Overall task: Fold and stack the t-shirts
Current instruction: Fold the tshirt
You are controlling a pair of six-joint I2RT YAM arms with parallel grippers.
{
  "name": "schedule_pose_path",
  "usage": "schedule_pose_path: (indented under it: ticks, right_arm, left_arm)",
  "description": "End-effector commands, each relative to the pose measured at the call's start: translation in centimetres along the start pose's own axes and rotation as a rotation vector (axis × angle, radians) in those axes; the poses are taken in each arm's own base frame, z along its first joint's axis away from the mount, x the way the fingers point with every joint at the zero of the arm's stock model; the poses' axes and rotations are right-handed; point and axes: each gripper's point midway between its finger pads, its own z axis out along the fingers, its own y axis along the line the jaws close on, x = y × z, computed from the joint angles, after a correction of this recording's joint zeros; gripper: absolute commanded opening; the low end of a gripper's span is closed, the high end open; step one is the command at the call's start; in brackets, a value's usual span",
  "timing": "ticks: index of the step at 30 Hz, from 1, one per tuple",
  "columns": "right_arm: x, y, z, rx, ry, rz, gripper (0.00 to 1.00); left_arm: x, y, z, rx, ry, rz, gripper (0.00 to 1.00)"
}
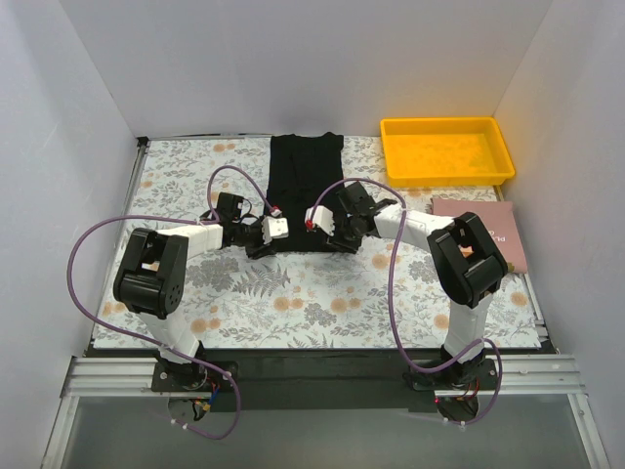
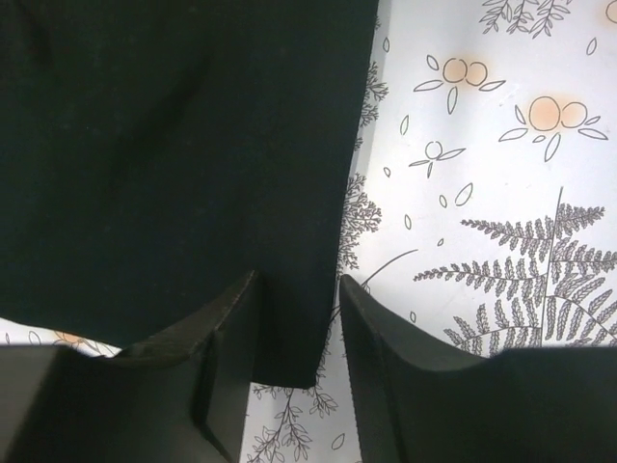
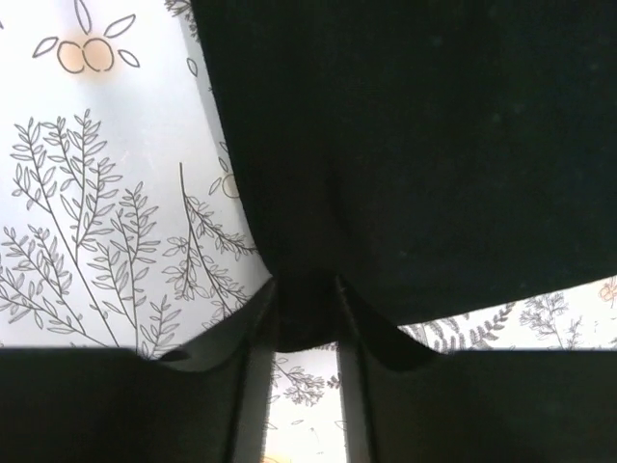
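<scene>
One black t-shirt (image 1: 305, 186) lies folded into a long narrow strip down the middle of the floral cloth. Both arms reach in low to its near end. My left gripper (image 1: 266, 234) is at the near left corner. In the left wrist view the flat black fabric (image 2: 174, 145) fills the space between the tips of that gripper (image 2: 299, 280). My right gripper (image 1: 330, 233) is at the near right corner. In the right wrist view the t-shirt (image 3: 415, 145) lies flat between that gripper's (image 3: 307, 282) open fingers.
A yellow tray (image 1: 449, 176) stands at the back right. A pinkish book (image 1: 488, 230) lies in front of it, beside the right arm. White walls close in the table on three sides. Floral cloth (image 1: 322, 293) covers the whole table.
</scene>
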Motion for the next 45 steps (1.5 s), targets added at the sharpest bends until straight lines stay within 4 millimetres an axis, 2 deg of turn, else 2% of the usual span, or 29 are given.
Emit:
schedule_pose_path:
  ticks: [1, 3, 4, 5, 7, 8, 11, 12, 14, 15, 19, 20, 22, 24, 25, 26, 28, 29, 31, 32, 33, 34, 35, 38, 39, 40, 43, 44, 45]
  right_arm:
    - [2.4, 1.0, 1.5, -0.015, 0.067, -0.018, 0.32]
    - [2.7, 1.1, 1.4, -0.014, 0.075, -0.019, 0.20]
    - [2.8, 1.1, 1.3, -0.007, 0.080, -0.022, 0.04]
    - [2.9, 1.1, 1.2, -0.004, 0.085, -0.021, 0.01]
    - [2.4, 0.8, 0.6, 0.006, 0.075, -0.021, 0.01]
    - [1.9, 0.6, 0.1, 0.010, 0.067, -0.022, 0.01]
    - [0.2, -0.1, -1.7, 0.015, 0.031, -0.012, 0.01]
    - [-1.3, -1.1, -2.9, 0.034, -0.009, -0.013, 0.01]
    - [-2.7, -2.2, -4.4, 0.048, -0.044, -0.013, 0.01]
    - [-3.8, -3.1, -5.9, 0.057, -0.066, -0.013, 0.01]
    - [-5.2, -3.6, -8.6, 0.054, -0.076, -0.045, 0.01]
    - [-5.5, -3.5, -9.5, 0.061, -0.085, -0.056, 0.01]
    - [-5.1, -2.4, -10.1, 0.031, -0.078, -0.067, 0.01]
    - [-5.1, -1.2, -11.0, 0.010, -0.084, -0.065, 0.01]
    - [-4.1, 0.3, -10.9, -0.028, -0.060, -0.060, 0.01]
    - [-4.1, 1.2, -11.8, -0.035, -0.064, -0.065, 0.01]
    - [-3.6, 4.5, -12.4, -0.111, -0.051, -0.086, 0.01]
    - [-3.4, 6.2, -13.4, -0.129, -0.057, -0.101, 0.01]
    - [-3.4, 9.7, -14.3, -0.189, -0.046, -0.139, 0.01]
    - [-4.0, 10.6, -15.6, -0.185, -0.069, -0.151, 0.01]
    - [-4.7, 11.6, -16.3, -0.215, -0.096, -0.146, 0.01]
    - [-5.1, 11.8, -17.0, -0.215, -0.107, -0.122, 0.01]
    - [-5.1, 11.9, -17.5, -0.216, -0.100, -0.118, 0.01]
    - [-5.8, 9.8, -17.8, -0.166, -0.094, -0.141, 0.01]
    - [-6.6, 8.7, -18.2, -0.146, -0.111, -0.148, 0.01]
    - [-6.5, 8.1, -17.2, -0.165, -0.095, -0.136, 0.01]
    - [-7.4, 5.5, -16.5, -0.150, -0.107, -0.138, 0.01]
    - [-7.0, 4.8, -14.9, -0.171, -0.082, -0.128, 0.01]
    - [-6.7, 3.7, -14.5, -0.171, -0.082, -0.127, 0.01]
  left_arm:
    - [2.1, -0.2, 0.2, 0.006, 0.081, 0.015, 0.36]
    - [2.9, -0.5, 0.4, 0.022, 0.111, -0.004, 0.30]
    - [3.1, -0.5, 0.3, 0.025, 0.119, -0.006, 0.19]
    - [3.0, -0.4, 0.3, 0.029, 0.121, 0.001, 0.13]
    - [2.3, -0.5, -0.1, 0.035, 0.108, 0.005, 0.01]
    - [1.7, -0.4, -0.4, 0.036, 0.099, 0.008, 0.00]
    - [-0.8, 0.1, -1.5, 0.040, 0.057, -0.023, 0.00]
    - [-2.4, 1.2, -2.1, 0.032, 0.031, -0.016, 0.00]
    - [-4.2, 1.9, -3.1, 0.027, 0.010, -0.016, 0.00]
    - [-5.3, 2.3, -3.7, 0.027, 0.002, -0.016, 0.00]
    - [-8.1, 3.0, -5.5, 0.026, -0.026, -0.001, 0.00]
    - [-8.6, 2.5, -6.1, 0.042, -0.025, -0.013, 0.00]
    - [-9.4, 2.2, -6.8, 0.048, -0.033, -0.020, 0.00]
    - [-10.2, 0.8, -8.0, 0.072, -0.044, -0.029, 0.00]
    - [-10.2, -0.1, -8.3, 0.089, -0.045, -0.035, 0.00]
    - [-11.0, -1.5, -9.3, 0.108, -0.060, -0.030, 0.00]
    - [-11.4, -3.5, -10.2, 0.147, -0.068, -0.038, 0.00]
    - [-11.2, -5.8, -10.9, 0.199, -0.055, -0.059, 0.00]
    - [-12.3, -8.5, -12.6, 0.244, -0.088, -0.060, 0.00]
    - [-12.7, -10.4, -13.6, 0.292, -0.094, -0.101, 0.00]
    - [-14.2, -11.4, -14.7, 0.295, -0.140, -0.101, 0.00]
    - [-14.6, -11.8, -15.2, 0.295, -0.149, -0.120, 0.00]
    - [-14.9, -11.8, -15.5, 0.287, -0.150, -0.135, 0.00]
    - [-15.4, -10.3, -15.5, 0.245, -0.141, -0.189, 0.00]
    - [-15.7, -9.3, -15.6, 0.231, -0.146, -0.185, 0.00]
    - [-15.1, -8.0, -15.0, 0.231, -0.145, -0.225, 0.00]
    - [-14.9, -5.1, -14.4, 0.201, -0.153, -0.254, 0.00]
    - [-14.1, -3.1, -13.7, 0.174, -0.158, -0.264, 0.00]
    - [-13.8, -2.3, -13.1, 0.168, -0.157, -0.270, 0.00]
